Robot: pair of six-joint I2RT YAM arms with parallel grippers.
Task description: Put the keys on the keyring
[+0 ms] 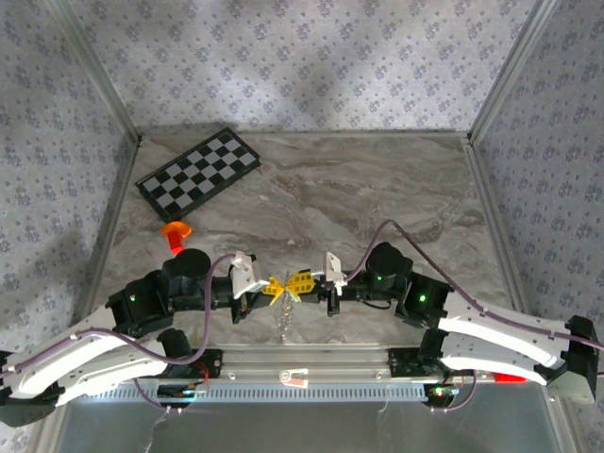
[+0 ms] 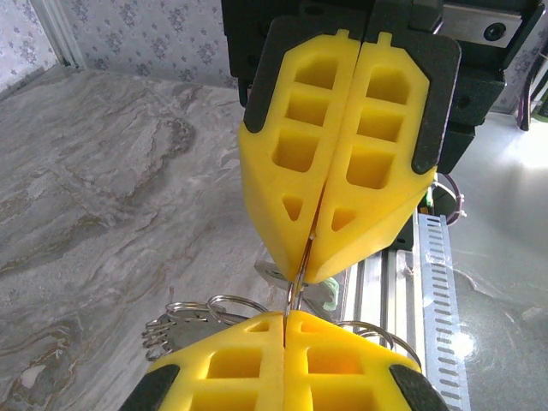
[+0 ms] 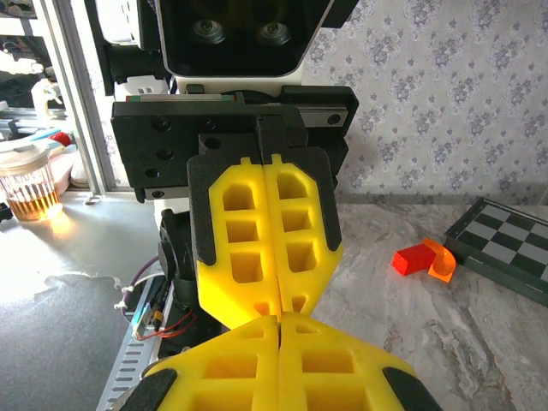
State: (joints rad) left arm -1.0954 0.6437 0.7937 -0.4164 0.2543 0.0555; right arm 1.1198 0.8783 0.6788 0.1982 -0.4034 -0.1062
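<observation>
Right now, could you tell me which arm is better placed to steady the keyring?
Probably right. In the left wrist view the right gripper is shut on the thin wire of the keyring; the left gripper, also shut, just meets it tip to tip.

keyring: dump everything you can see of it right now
The keyring is thin silvery metal: several overlapping loops with small silver keys bunched at one side. One thin strand rises into the seam of the shut right hand and seems to run into the shut left hand too, the two sets of yellow fingertips nearly meeting. The rest hangs below the hands over the marbled table; I cannot tell whether it touches the surface.
</observation>
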